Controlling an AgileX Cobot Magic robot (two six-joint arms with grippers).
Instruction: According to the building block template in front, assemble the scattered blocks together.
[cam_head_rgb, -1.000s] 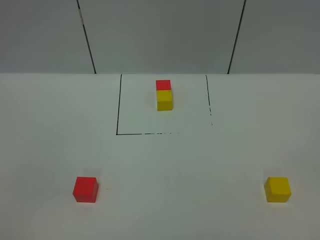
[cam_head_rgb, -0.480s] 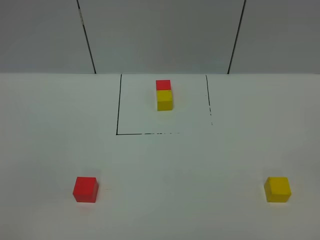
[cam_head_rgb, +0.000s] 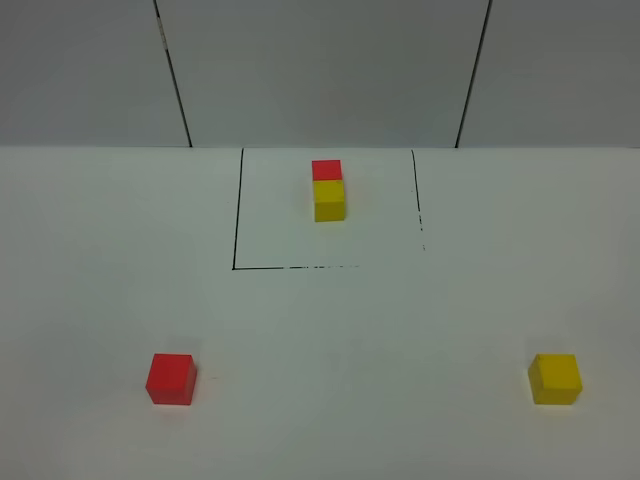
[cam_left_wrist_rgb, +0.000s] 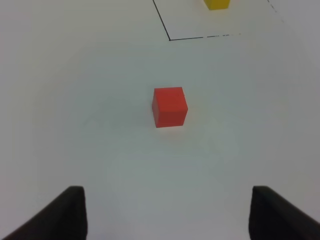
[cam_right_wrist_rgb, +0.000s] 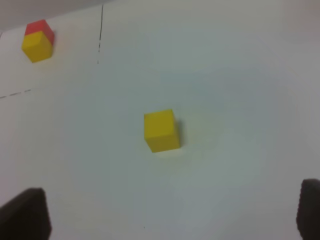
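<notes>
The building block template (cam_head_rgb: 328, 190), a red cube joined to a yellow one, sits inside a thin black drawn frame (cam_head_rgb: 236, 210) at the back of the white table. Of the scattered blocks, the red cube (cam_head_rgb: 171, 379) lies front left and the yellow cube (cam_head_rgb: 555, 379) front right. Neither arm shows in the high view. In the left wrist view my left gripper (cam_left_wrist_rgb: 167, 220) is open, and the red cube (cam_left_wrist_rgb: 169, 106) lies a little ahead of its fingers. My right gripper (cam_right_wrist_rgb: 167, 215) stands wide open, short of the yellow cube (cam_right_wrist_rgb: 161, 130). Both are empty.
The white table (cam_head_rgb: 330, 340) ends at a grey panelled wall (cam_head_rgb: 320, 70) behind the frame. The template's yellow cube (cam_left_wrist_rgb: 216, 4) shows at the edge of the left wrist view, and the whole template (cam_right_wrist_rgb: 37, 42) in the right wrist view.
</notes>
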